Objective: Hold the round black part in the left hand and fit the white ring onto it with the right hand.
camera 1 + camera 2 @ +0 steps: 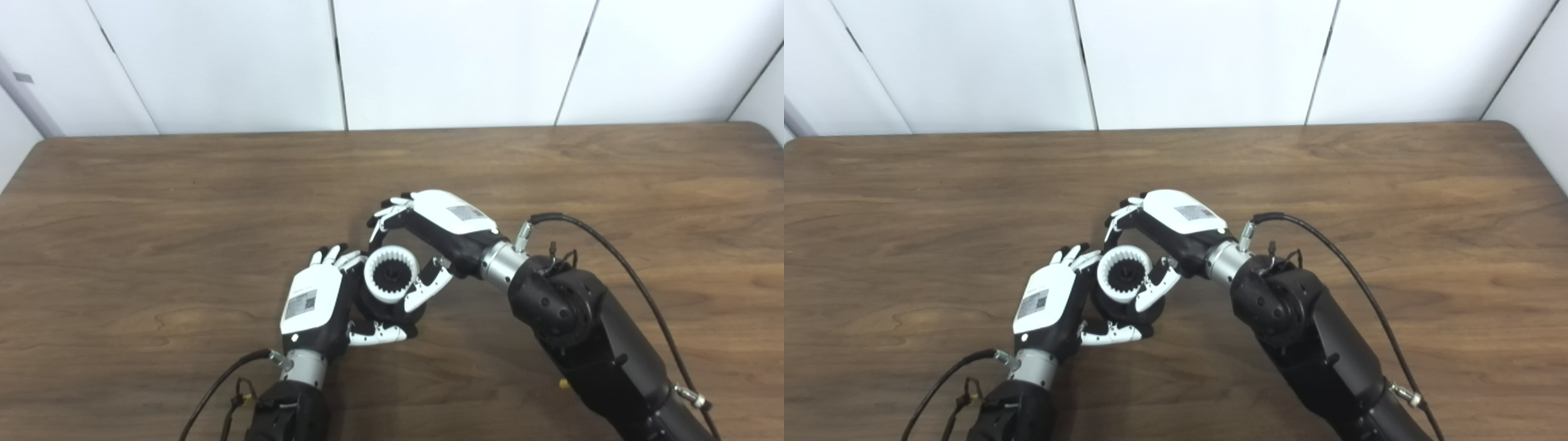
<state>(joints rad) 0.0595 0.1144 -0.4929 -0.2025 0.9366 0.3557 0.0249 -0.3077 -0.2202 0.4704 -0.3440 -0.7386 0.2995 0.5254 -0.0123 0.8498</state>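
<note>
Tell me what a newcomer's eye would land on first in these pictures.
The two hands meeting at the middle of the wooden table. The left hand is shut on the round black part, and the toothed white ring sits on top of it. The right hand arches over the ring, its thumb touching the ring's right side.

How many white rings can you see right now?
1. The white ring sits on the round black part, which the left robot hand holds; the right robot hand curls around it. Nothing else lies on the table.
</note>
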